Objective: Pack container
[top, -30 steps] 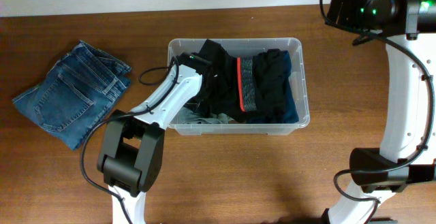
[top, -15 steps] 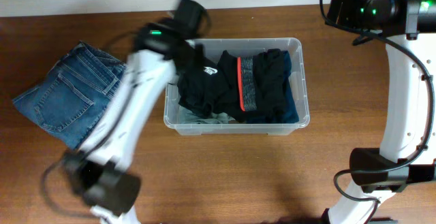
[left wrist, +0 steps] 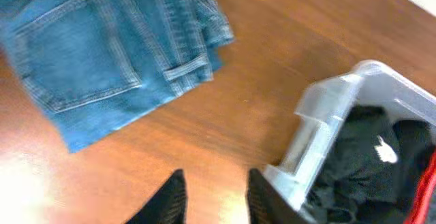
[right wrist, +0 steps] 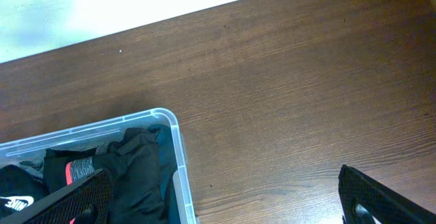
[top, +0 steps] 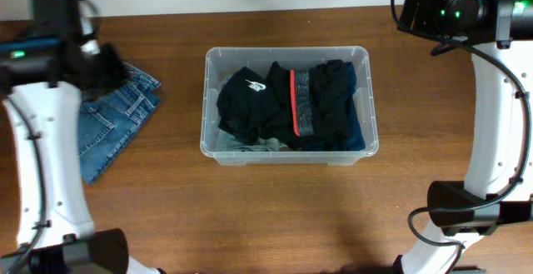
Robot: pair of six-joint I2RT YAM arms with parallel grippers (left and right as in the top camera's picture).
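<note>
Jeans (left wrist: 102,54) lie on the surface (left wrist: 231,108), ahead and left of your left end effector (left wrist: 216,200), whose fingers stand a little apart and hold nothing. The container (left wrist: 327,112), with dark clothes (left wrist: 354,159) inside, sits just ahead to its right. Your right end effector (right wrist: 223,183) is spread wide and empty, with the container near one finger.

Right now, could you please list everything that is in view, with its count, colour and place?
container: one, clear, middle of the table.
black garment with a white logo: one, black, left part of the container.
dark garment with a red and grey band: one, black and navy, right part of the container.
pale cloth: one, light grey, under the dark garments, at the container's front wall.
jeans: one pair, blue, folded, on the table left of the container.
table: one, brown wood.
left gripper: one, black, open, near the jeans.
right gripper: one, black, open, over the table's far right part.
</note>
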